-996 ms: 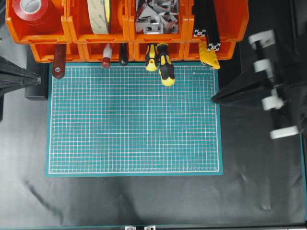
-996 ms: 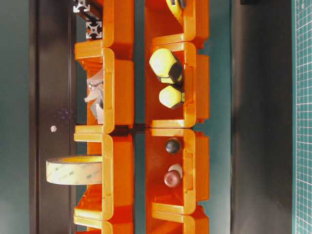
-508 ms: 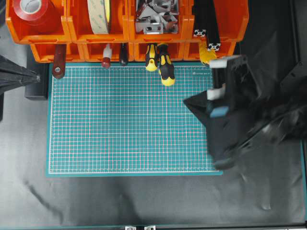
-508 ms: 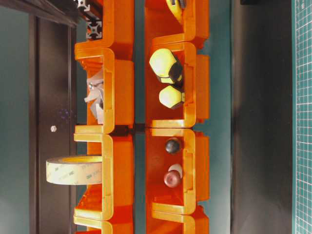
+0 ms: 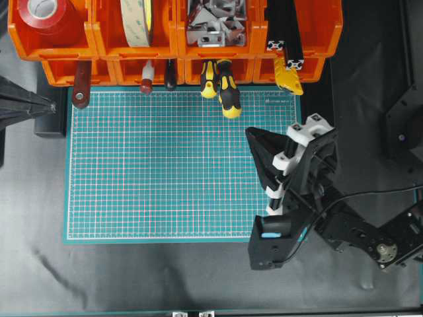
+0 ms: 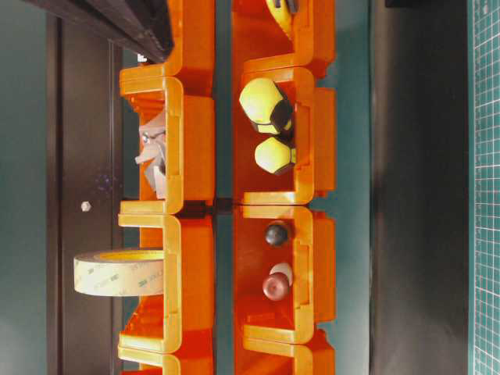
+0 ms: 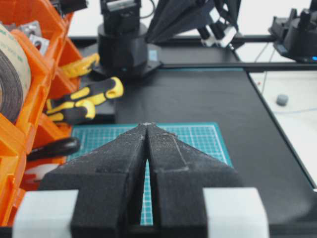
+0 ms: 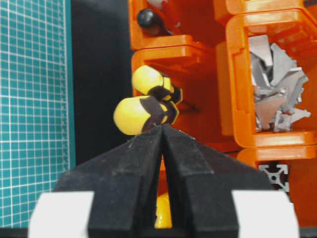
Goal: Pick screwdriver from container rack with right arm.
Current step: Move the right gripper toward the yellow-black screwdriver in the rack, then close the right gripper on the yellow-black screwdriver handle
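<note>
At the far left of the overhead view the left gripper lay beside the mat's upper left corner, its black fingers pressed together to a point with nothing between them. The green cutting mat lay on the black table. Along the top stood the container rack of orange bins: a red tape roll in the upper left bin, a tan tape roll next, then metal brackets and black aluminium extrusions. From the lower row a dark red-handled tool, a smaller red and white handle and a black handle stuck out toward the mat. Right of these sat two yellow-and-black handles side by side; the screwdriver was the longer one, its handle reaching over the mat's top edge, just beside the smaller tool, shaft hidden in the bin. Further right a yellow piece hung from the bin. The right gripper hovered over the mat's right part, well apart from the screwdriver, its tips pointing toward the rack, jaws closed and empty; its wrist camera showed the tips aimed at the screwdriver's butt end
</note>
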Tool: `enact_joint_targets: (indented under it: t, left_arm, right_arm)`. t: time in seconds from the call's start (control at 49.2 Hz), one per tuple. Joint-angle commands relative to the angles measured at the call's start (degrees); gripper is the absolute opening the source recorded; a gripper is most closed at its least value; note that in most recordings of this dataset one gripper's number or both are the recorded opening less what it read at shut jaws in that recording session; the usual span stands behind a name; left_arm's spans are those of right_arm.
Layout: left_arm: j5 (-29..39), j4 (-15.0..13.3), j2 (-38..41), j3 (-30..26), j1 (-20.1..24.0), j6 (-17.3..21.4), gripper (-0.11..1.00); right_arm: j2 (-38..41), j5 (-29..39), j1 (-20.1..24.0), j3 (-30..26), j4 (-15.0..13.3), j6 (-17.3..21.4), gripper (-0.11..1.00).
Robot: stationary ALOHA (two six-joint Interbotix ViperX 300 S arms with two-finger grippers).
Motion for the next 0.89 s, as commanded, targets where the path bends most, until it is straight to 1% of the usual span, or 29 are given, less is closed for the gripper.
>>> enact_joint_targets:
  t: [0.0, 0.041, 0.102, 0.264, 0.325, 0.366, 0.406, 0.508, 0.63, 0.874]
  left_arm:
    - [-0.3, 0.2, 0.4, -1.6, 0.3, -0.3, 0.0]
    - [-0.3, 0.2, 0.5, -1.4, 0.2, -0.3, 0.0]
    - [-0.3, 0.2, 0.6, -1.4, 0.3, -0.3, 0.0]
    - [-0.3, 0.2, 0.7, -1.3, 0.2, -0.3, 0.0]
    - [-0.3, 0.2, 0.7, -1.3, 0.2, -0.3, 0.0]
    - [-0.3, 0.2, 0.7, -1.2, 0.2, -0.3, 0.0]
    - [-0.3, 0.2, 0.7, -1.1, 0.2, -0.3, 0.0]
    - [-0.3, 0.2, 0.7, -1.0, 0.2, -0.3, 0.0]
    - [-0.3, 0.2, 0.7, -0.8, 0.2, -0.3, 0.0]
    - [-0.3, 0.2, 0.4, -0.1, 0.2, -0.3, 0.0]
  right_arm:
    - [-0.1, 0.5, -0.2, -0.4, -0.6, 0.1, 0.02]
    - [0.1, 0.3, -0.2, -0.3, -0.6, 0.0, 0.07]
    - [0.4, -0.8, -0.2, 0.1, -0.6, -0.1, 0.18]
    - [1.8, -3.8, -1.1, 0.9, -0.6, 0.4, 0.66]
    - [2.5, -3.7, -1.8, 1.0, -1.0, 0.4, 0.79]
    - [3.0, -3.8, -2.5, 1.0, -1.1, 0.4, 0.84]
    - [3.4, -3.9, -3.2, 1.0, -1.2, 0.4, 0.85]
    - [4.1, -4.3, -5.1, 0.9, -1.7, 0.4, 0.81]
    - [4.9, -5.4, -7.5, 1.0, -2.5, 0.4, 0.82]
    - [6.5, -7.9, -11.3, 1.3, -2.5, 0.4, 0.81]
